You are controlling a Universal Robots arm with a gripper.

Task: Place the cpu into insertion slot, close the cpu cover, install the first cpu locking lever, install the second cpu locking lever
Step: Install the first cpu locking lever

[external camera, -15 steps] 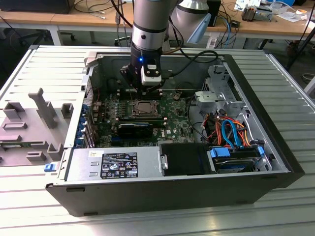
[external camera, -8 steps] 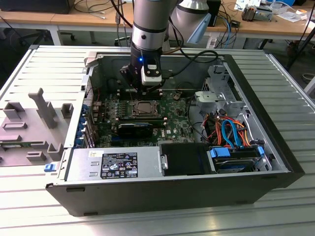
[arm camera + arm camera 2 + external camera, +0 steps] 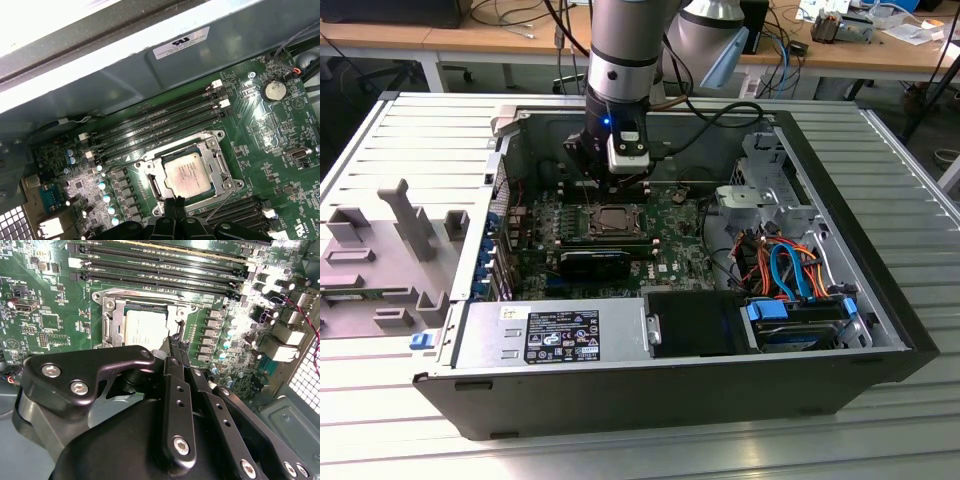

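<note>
The one small square cpu with the silvery-grey metal top (image 3: 187,175) lies flat in the single insertion slot, a dark square socket with a shiny metal rim (image 3: 234,184), set in the green circuit board (image 3: 260,130). The one thin silvery cpu cover (image 3: 156,186) lies down over it, and the chip shows through the cover's square window.

The black gripper (image 3: 176,202) has its two fingers pinched together with nothing between them. In both wrist views their tips sit right at the socket's edge, though I can't tell whether they touch the metal. In the exterior view the gripper hangs at twelve o'clock from the socket, close over it.

Along one side of the socket run four long narrow black memory slots (image 3: 155,120). One round silver coin battery (image 3: 274,90) sits on the board near their ends.

Reading outward from the socket in the exterior view:
- One black rectangular card (image 3: 595,262) is at six o'clock, just beside the socket.
- One grey power supply box with a black label (image 3: 555,335) is at seven o'clock, against the wall of the dark computer case (image 3: 670,400).
- One bundle of orange and blue cables (image 3: 785,270) is at four o'clock.
- One grey moulded fixture plate (image 3: 380,250) is at nine o'clock, outside the case on the slatted aluminium table (image 3: 920,200).
</note>
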